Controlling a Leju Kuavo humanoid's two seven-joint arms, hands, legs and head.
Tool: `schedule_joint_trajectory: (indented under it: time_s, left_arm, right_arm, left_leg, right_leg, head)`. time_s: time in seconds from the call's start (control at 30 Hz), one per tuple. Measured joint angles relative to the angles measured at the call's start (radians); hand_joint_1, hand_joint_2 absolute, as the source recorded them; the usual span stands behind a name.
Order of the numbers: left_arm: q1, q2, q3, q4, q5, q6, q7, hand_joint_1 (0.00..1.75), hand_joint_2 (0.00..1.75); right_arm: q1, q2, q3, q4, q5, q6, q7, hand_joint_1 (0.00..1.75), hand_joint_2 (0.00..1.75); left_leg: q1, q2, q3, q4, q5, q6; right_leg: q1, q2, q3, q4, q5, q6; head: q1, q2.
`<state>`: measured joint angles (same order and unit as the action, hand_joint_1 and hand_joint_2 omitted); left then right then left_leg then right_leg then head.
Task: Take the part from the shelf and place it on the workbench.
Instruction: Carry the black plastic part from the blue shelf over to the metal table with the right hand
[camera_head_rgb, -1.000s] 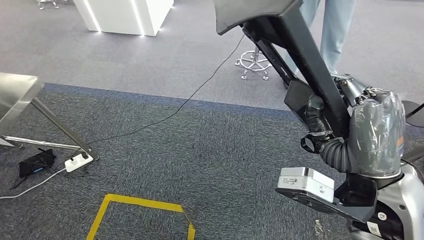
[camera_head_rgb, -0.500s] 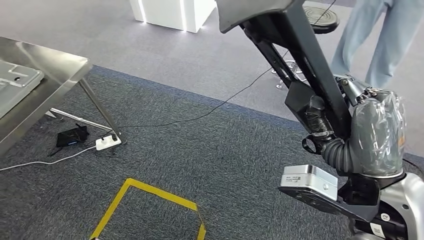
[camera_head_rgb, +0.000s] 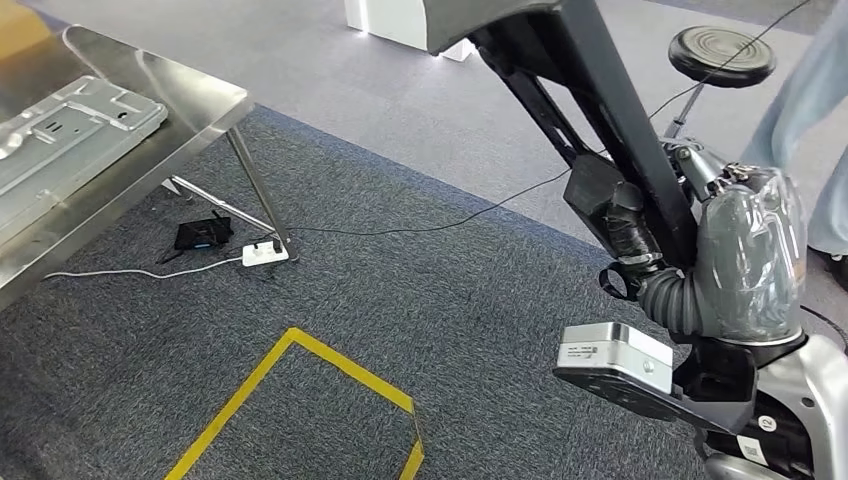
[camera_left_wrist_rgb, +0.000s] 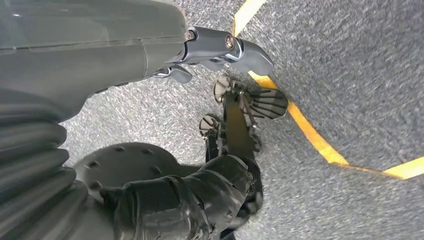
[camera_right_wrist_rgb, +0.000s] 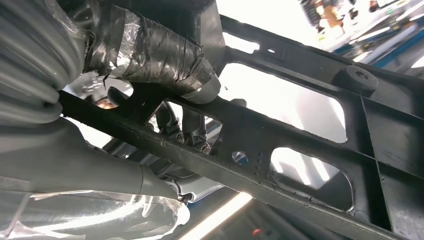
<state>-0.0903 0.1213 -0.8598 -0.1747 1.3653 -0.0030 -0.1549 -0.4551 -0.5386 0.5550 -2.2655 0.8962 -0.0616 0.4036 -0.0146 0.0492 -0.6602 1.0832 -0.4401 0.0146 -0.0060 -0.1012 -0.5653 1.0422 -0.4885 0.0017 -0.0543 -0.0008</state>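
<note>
**Carrying the frame toward the steel surface**

We hold the long black metal frame part with open cut-outs (camera_head_rgb: 600, 110) in our right hand (camera_head_rgb: 640, 235). In the right wrist view the taped dark fingers (camera_right_wrist_rgb: 150, 50) curl over one of its bars, so the hand is clamped around the part rather than spread. The part rises steeply up and away from the hand, well above the grey carpet floor (camera_head_rgb: 400, 290); we judge that this keeps its long end from catching on anything as we walk.

Our left hand (camera_left_wrist_rgb: 200, 205) hangs low over the carpet. Its dark fingers look spread open with nothing visible in them, though the angle leaves that unsure. A yellow tape line (camera_head_rgb: 300, 370) marks the floor below it.

The shiny stainless-steel workbench surface (camera_head_rgb: 190, 105) stands to our left, well apart from the part. A pale grey stamped metal plate (camera_head_rgb: 70, 125) already lies on it. Under the surface a white power strip (camera_head_rgb: 264, 253) and a black cable (camera_head_rgb: 440, 222) lie on the carpet.

We judge the part is off the shelf and in transit; placing it remains.
</note>
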Motion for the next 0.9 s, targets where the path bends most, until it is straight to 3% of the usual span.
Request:
schedule_joint_trajectory:
  time_s: [0.07, 0.13, 0.2, 0.27, 0.33, 0.37, 0.43, 0.5, 0.57, 0.63, 0.67, 0.7, 0.77, 0.83, 0.87, 0.9]
  left_arm:
    - [-0.001, 0.001, 0.000, 0.000, 0.000, 0.004, 0.001, 0.00, 1.75]
    - [0.002, 0.001, 0.000, 0.000, 0.000, 0.008, 0.004, 0.00, 1.75]
    - [0.003, 0.001, 0.000, 0.000, 0.000, 0.010, 0.005, 0.00, 1.75]
    - [0.000, 0.001, 0.000, 0.000, 0.001, 0.011, 0.006, 0.00, 1.75]
    - [-0.003, 0.001, 0.001, 0.000, 0.001, 0.012, 0.006, 0.00, 1.75]
    - [-0.003, 0.001, 0.001, 0.000, 0.001, 0.013, 0.006, 0.00, 1.75]
    - [-0.002, 0.001, 0.001, 0.000, 0.002, 0.014, 0.006, 0.00, 1.75]
    - [-0.003, 0.001, 0.001, 0.000, 0.002, 0.014, 0.006, 0.00, 1.75]
    - [-0.003, 0.001, 0.001, 0.000, 0.002, 0.015, 0.007, 0.00, 1.75]
    - [0.001, 0.002, 0.001, 0.000, 0.002, 0.016, 0.007, 0.00, 1.75]
    - [0.003, 0.002, 0.002, 0.000, 0.002, 0.017, 0.006, 0.00, 1.75]
    - [0.004, 0.002, 0.002, 0.000, 0.002, 0.018, 0.005, 0.00, 1.75]
    - [0.000, 0.002, 0.002, 0.000, 0.002, 0.020, 0.002, 0.00, 1.75]
    - [-0.002, 0.001, 0.003, 0.000, 0.003, 0.022, 0.000, 0.00, 1.75]
    - [0.000, 0.001, 0.003, 0.000, 0.003, 0.022, -0.001, 0.00, 1.75]
    - [0.001, 0.001, 0.003, 0.000, 0.003, 0.022, -0.002, 0.00, 1.75]
  right_arm:
    - [-0.002, 0.000, 0.000, 0.000, -0.003, 0.000, 0.000, 1.75, 1.75]
    - [-0.004, 0.000, 0.000, 0.000, -0.005, 0.000, 0.000, 1.75, 1.75]
    - [-0.007, -0.001, 0.000, 0.000, -0.006, 0.000, 0.000, 1.75, 1.75]
    - [-0.007, -0.001, 0.000, 0.000, -0.006, 0.000, 0.000, 1.75, 1.75]
    - [-0.006, -0.002, 0.000, 0.000, -0.007, 0.000, 0.000, 1.75, 1.75]
    - [-0.006, -0.002, 0.000, 0.000, -0.007, 0.000, 0.000, 1.75, 1.75]
    - [-0.006, -0.002, 0.000, 0.001, -0.007, 0.001, 0.000, 1.75, 1.75]
    - [-0.007, -0.002, 0.000, 0.001, -0.007, 0.000, 0.000, 1.75, 1.75]
    - [-0.007, -0.002, -0.001, 0.000, -0.008, 0.000, 0.001, 1.75, 1.75]
    - [-0.009, -0.002, -0.001, 0.000, -0.008, 0.001, 0.001, 1.75, 1.75]
    - [-0.010, -0.002, -0.001, 0.000, -0.009, 0.001, 0.001, 1.75, 1.75]
    - [-0.012, -0.002, -0.001, 0.000, -0.010, 0.002, 0.001, 1.75, 1.75]
    - [-0.013, -0.002, -0.001, 0.000, -0.012, 0.003, 0.001, 1.75, 1.75]
    - [-0.013, -0.002, -0.001, 0.000, -0.014, 0.004, 0.000, 1.75, 1.75]
    - [-0.013, -0.002, -0.001, 0.000, -0.014, 0.005, 0.000, 1.75, 1.75]
    - [-0.013, -0.002, -0.001, 0.000, -0.015, 0.006, 0.001, 1.75, 1.75]
  left_leg:
    - [-0.012, 0.009, 0.017, -0.037, 0.000, 0.011]
    - [-0.009, -0.016, 0.024, -0.048, 0.004, 0.020]
    - [-0.001, -0.037, 0.036, -0.063, 0.010, 0.031]
    - [0.004, -0.058, 0.041, -0.068, 0.013, 0.038]
    - [0.005, -0.085, 0.041, -0.066, 0.012, 0.041]
    - [0.006, -0.101, 0.041, -0.064, 0.011, 0.041]
    - [0.010, -0.132, 0.041, -0.055, 0.007, 0.036]
    - [0.012, -0.162, 0.034, -0.040, 0.000, 0.025]
    - [0.016, -0.190, 0.020, -0.033, 0.000, 0.012]
    - [0.020, -0.210, 0.011, -0.036, 0.006, -0.001]
    - [0.018, -0.194, 0.006, -0.030, 0.003, -0.007]
    - [0.016, -0.163, -0.006, -0.008, -0.009, -0.012]
    - [0.015, -0.087, -0.059, 0.094, -0.056, -0.021]
    - [0.019, -0.061, -0.122, 0.204, -0.091, -0.025]
    - [0.020, -0.058, -0.133, 0.220, -0.086, -0.025]
    - [0.021, -0.054, -0.124, 0.200, -0.066, -0.024]
  right_leg:
    - [0.003, -0.020, 0.004, -0.002, -0.004, 0.008]
    - [0.002, -0.028, 0.011, -0.003, -0.010, 0.019]
    - [-0.001, 0.019, -0.001, 0.034, -0.036, 0.028]
    - [-0.004, 0.081, -0.057, 0.145, -0.088, 0.032]
    - [-0.006, 0.098, -0.120, 0.252, -0.117, 0.036]
    - [-0.007, 0.100, -0.133, 0.265, -0.107, 0.037]
    - [-0.013, 0.114, -0.099, 0.172, -0.035, 0.041]
    - [-0.024, 0.170, -0.048, 0.055, 0.012, 0.044]
    - [-0.025, 0.202, -0.030, 0.013, 0.012, 0.040]
    - [-0.023, 0.177, -0.025, 0.005, 0.016, 0.028]
    - [-0.025, 0.162, -0.019, -0.001, 0.017, 0.021]
    - [-0.026, 0.146, -0.013, -0.008, 0.019, 0.014]
    - [-0.021, 0.113, -0.002, -0.016, 0.016, 0.004]
    - [-0.015, 0.080, 0.003, -0.016, 0.009, 0.000]
    - [-0.013, 0.066, 0.006, -0.015, 0.004, 0.000]
    - [-0.012, 0.051, 0.011, -0.015, -0.002, 0.001]
  head:
    - [0.000, 0.000]
    - [0.000, 0.000]
    - [0.003, 0.000]
    - [0.008, 0.000]
    - [0.011, 0.000]
    - [0.011, 0.000]
    - [0.011, 0.000]
    - [0.012, 0.000]
    - [0.012, 0.000]
    - [0.012, 0.000]
    - [0.010, 0.000]
    - [0.006, 0.000]
    - [-0.002, 0.000]
    - [-0.003, 0.000]
    - [-0.003, 0.000]
    - [-0.004, 0.000]
